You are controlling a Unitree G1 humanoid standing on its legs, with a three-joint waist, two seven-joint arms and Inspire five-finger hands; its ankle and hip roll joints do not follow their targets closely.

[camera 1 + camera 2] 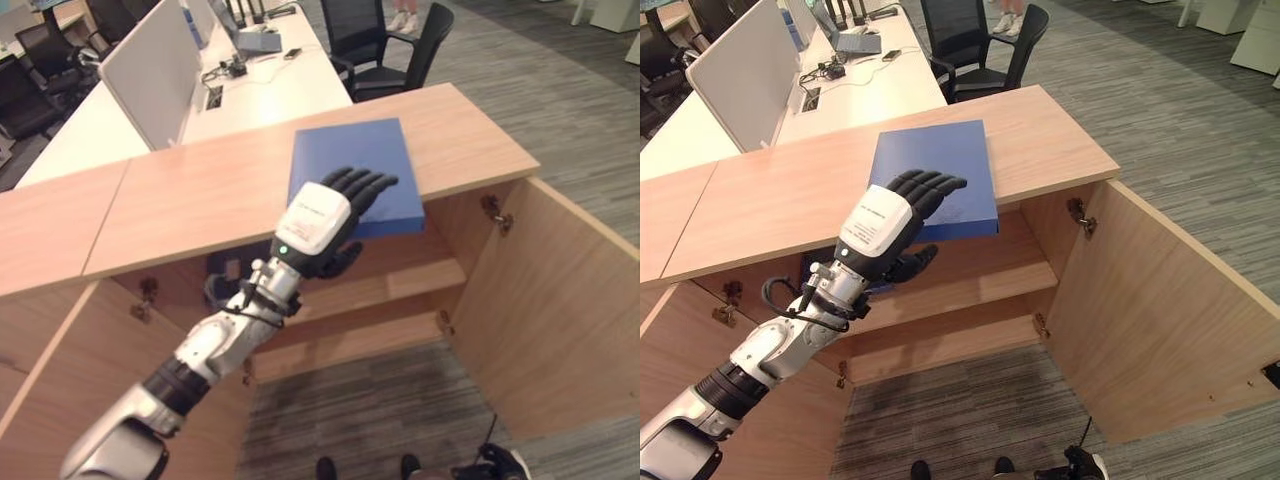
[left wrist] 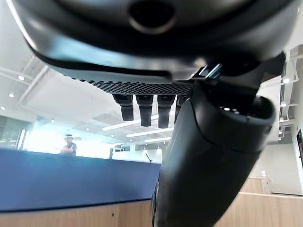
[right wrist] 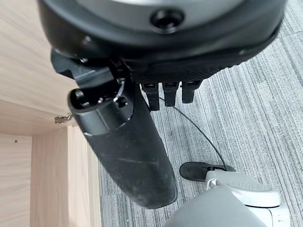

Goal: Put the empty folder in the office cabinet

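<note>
Folder [image 1: 355, 170] edge partly hidden under left robot hand [image 1: 322, 222], seemingly ungripped

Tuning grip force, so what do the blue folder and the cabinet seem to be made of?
Blue folder: matte, stiff board or plastic; even colour, crisp edges, overhangs unbent. Cabinet: light wood-grain laminate board, probably; smooth top, metal hinges. Left hand hovers just over the folder.

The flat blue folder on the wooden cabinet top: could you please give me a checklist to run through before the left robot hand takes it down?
1. Flat blue folder lies on the wooden cabinet top, its near edge overhanging: ok.
2. Left robot hand has fingers above the folder and thumb below its edge: ok.
3. Firm grip on the folder: not yet.
4. Cabinet door is swung open: ok.
5. Partly bare shelf inside: ok.
6. Right robot hand hangs low over the carpet: ok.
</note>
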